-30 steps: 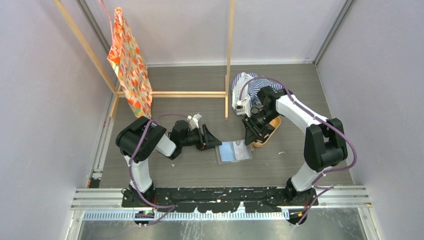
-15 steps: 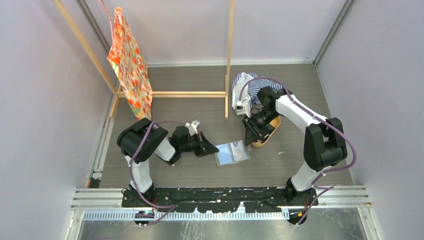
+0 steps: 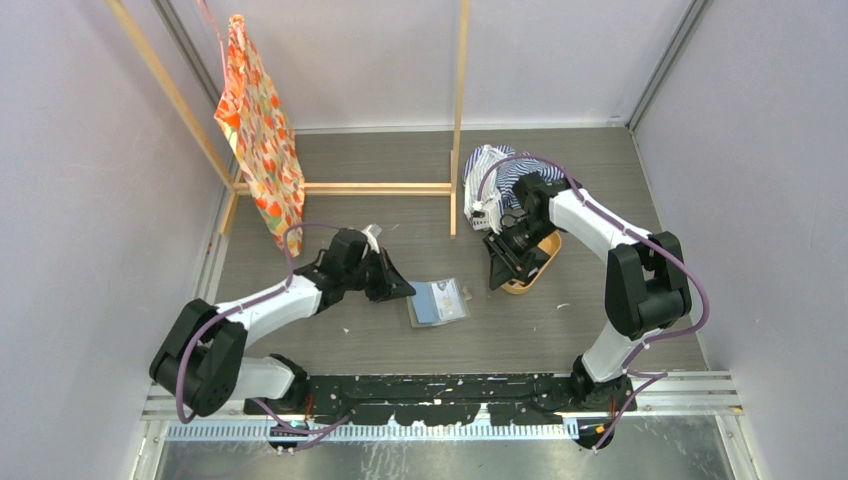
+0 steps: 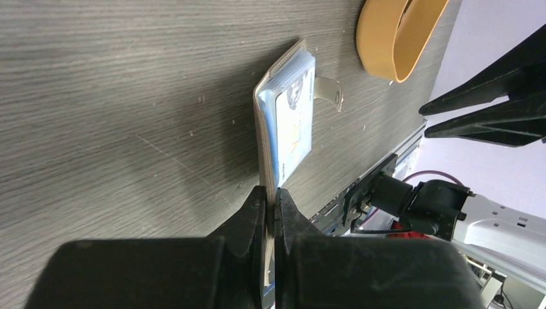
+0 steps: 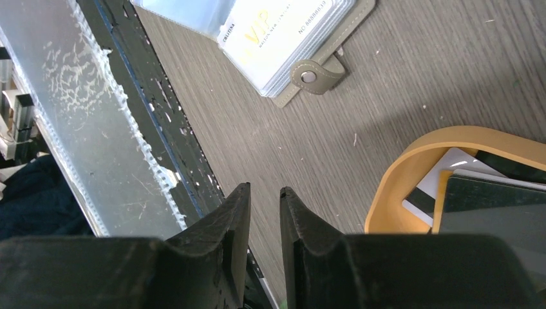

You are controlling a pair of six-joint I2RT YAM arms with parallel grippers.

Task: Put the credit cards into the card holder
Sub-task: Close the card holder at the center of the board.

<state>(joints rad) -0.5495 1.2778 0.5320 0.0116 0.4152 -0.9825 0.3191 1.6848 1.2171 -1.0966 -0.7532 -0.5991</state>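
1. The left gripper is clamping tight on the left short edge of the small grey-taupe soft folding card holder.
2. The card holder is held open above the dark wood-grain table, between the two grippers. Its long axis is running left to right, with the right end angling slightly away from the arm bases.
3. Its closing tab is pointing toward the oval orange-tan tray, and a pale VIP card is showing on top.
4. The right gripper is hanging beside the tray's rim, jaws narrowly parted, grasping nothing.
5. Thin flat credit cards, pale and black, are resting in the tray.
6. A bunched blue-striped cloth is lying beyond the tray.
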